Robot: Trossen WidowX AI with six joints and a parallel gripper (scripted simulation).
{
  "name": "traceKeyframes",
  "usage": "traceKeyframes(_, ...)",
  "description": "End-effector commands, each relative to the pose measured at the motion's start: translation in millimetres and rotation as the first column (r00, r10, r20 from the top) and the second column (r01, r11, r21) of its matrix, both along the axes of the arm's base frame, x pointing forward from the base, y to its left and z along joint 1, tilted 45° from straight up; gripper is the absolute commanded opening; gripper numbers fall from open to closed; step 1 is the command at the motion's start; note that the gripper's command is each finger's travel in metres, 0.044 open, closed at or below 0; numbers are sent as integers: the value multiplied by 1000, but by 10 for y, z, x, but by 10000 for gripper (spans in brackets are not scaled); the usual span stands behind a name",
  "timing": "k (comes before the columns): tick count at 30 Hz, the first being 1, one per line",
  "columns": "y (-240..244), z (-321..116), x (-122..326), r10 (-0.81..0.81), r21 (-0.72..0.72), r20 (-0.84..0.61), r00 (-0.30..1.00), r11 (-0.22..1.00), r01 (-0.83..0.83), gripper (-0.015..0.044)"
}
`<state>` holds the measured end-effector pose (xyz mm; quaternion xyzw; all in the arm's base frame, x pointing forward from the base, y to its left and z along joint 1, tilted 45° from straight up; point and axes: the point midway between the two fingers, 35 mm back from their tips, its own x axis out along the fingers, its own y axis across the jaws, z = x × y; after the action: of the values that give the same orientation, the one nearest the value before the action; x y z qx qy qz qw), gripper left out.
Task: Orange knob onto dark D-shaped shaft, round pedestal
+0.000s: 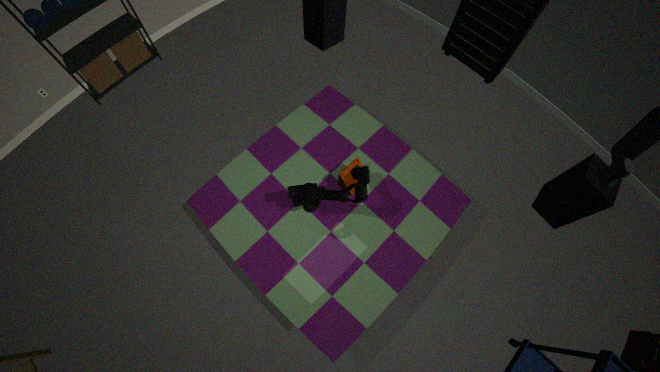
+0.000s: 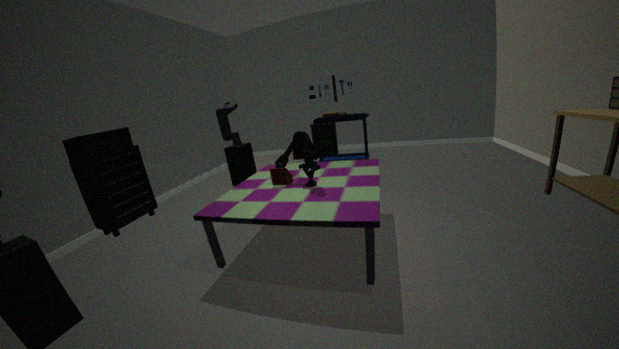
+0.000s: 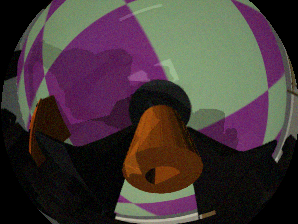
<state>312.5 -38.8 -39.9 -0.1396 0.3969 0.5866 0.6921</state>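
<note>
The orange knob (image 3: 162,132) is a cone in the wrist view. Its wide end, with a recess, faces the camera and its narrow end points at the pedestal. My gripper (image 3: 161,130) (image 2: 310,176) is shut on the knob, with a black finger on each side. The round dark pedestal (image 3: 160,89) (image 2: 311,184) lies directly beyond the knob's narrow end, partly covered by it. The shaft is hidden, and I cannot tell how far the knob sits over it or whether it touches the pedestal.
An orange box (image 1: 350,173) (image 2: 280,176) (image 3: 52,120) with a sloped face stands close beside the gripper and arm. The arm's base (image 1: 304,195) stands on the green and purple checkered table (image 1: 330,322) (image 2: 358,211). Other furniture stands off the table.
</note>
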Motion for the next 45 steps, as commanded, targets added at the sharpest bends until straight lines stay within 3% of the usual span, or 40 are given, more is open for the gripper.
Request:
traceKeyframes(1,13,-4,12,-2,1,5,1000,1000,2,0)
traceKeyframes(45,3,-4,5,2,1,9,1000,1000,-2,0)
